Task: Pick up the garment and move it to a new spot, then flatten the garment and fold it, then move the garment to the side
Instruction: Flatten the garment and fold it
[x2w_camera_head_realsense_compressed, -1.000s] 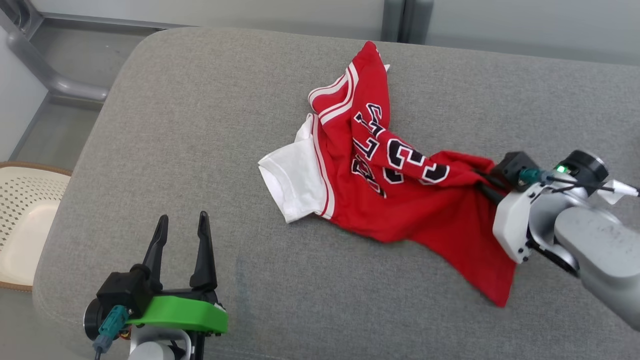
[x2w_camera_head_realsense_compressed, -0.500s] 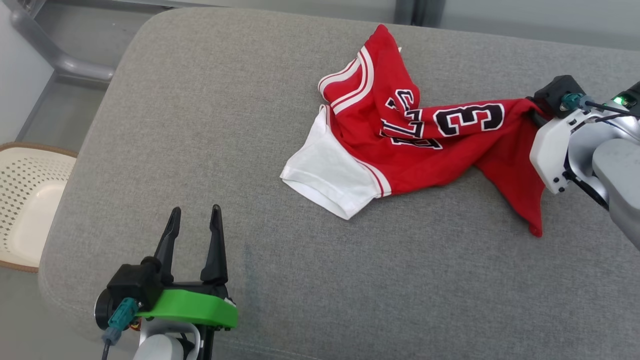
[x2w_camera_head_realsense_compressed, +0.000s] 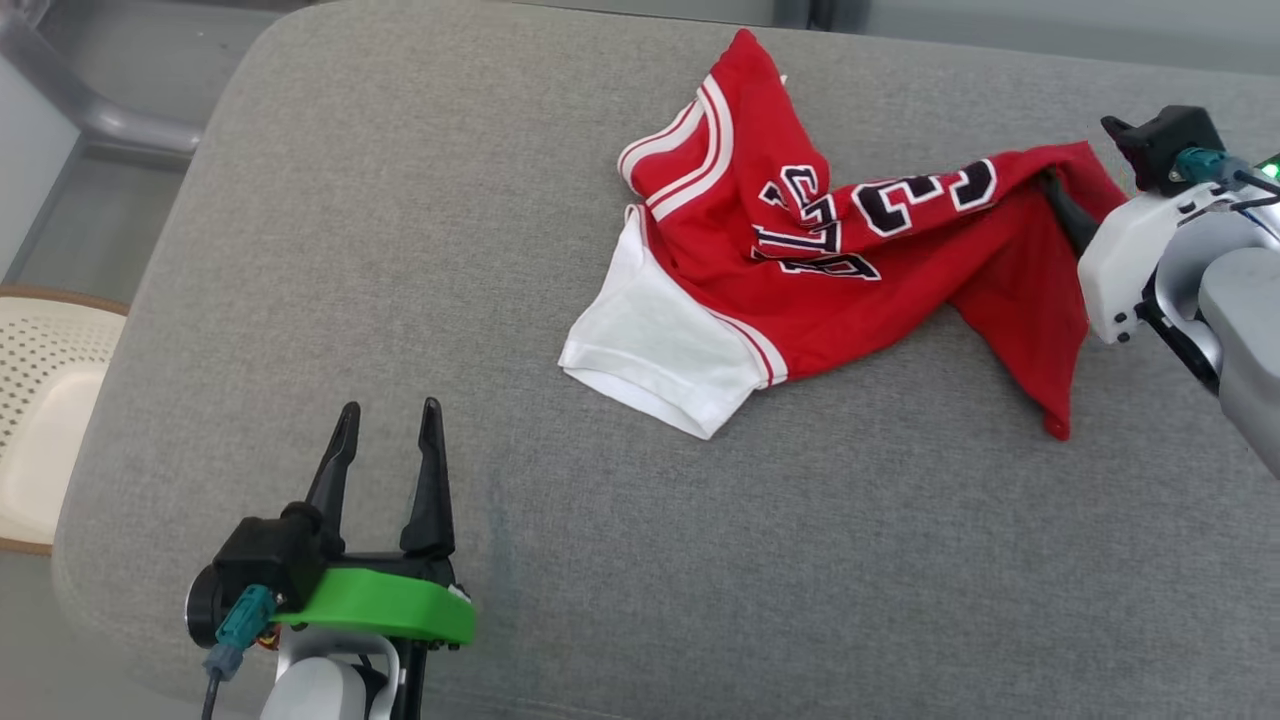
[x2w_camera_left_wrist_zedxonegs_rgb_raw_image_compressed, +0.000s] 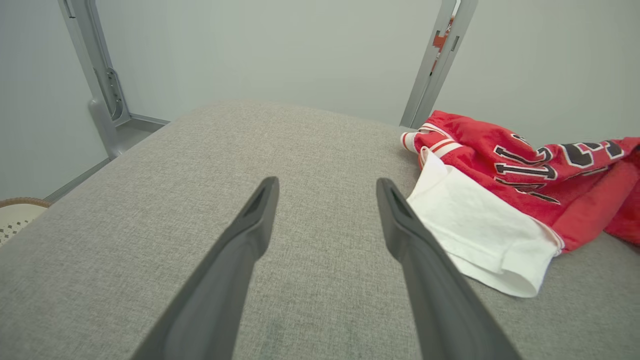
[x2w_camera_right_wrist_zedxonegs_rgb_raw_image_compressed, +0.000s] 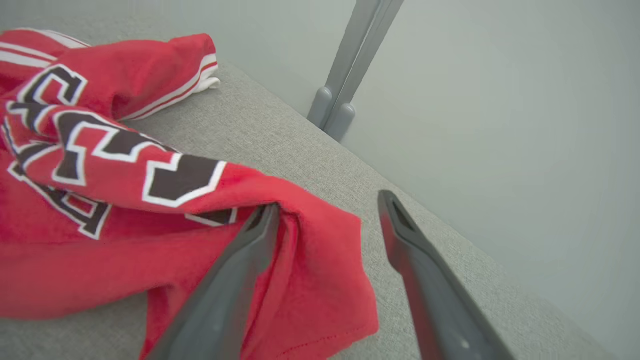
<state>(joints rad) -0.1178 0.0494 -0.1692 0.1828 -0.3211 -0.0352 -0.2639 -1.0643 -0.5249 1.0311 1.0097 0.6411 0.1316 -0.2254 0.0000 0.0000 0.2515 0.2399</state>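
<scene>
Jersey (x2w_camera_head_realsense_compressed: 800, 270), red with a white sleeve, is lying crumpled on the far half of the grey cushion (x2w_camera_head_realsense_compressed: 400, 250). The right gripper (x2w_camera_right_wrist_zedxonegs_rgb_raw_image_compressed: 328, 202) is standing with jaws apart at the cushion's far right, touching the jersey's corner without clamping it. The left gripper (x2w_camera_head_realsense_compressed: 390, 406) is hovering spread wide over the cushion's near left, holding nothing.

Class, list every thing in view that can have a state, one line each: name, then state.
garment: crumpled, unfolded, lying on the cushion, not gripped.
left tool: open, empty, apart from the garment.
right tool: open, one finger against the garment's red edge.
</scene>
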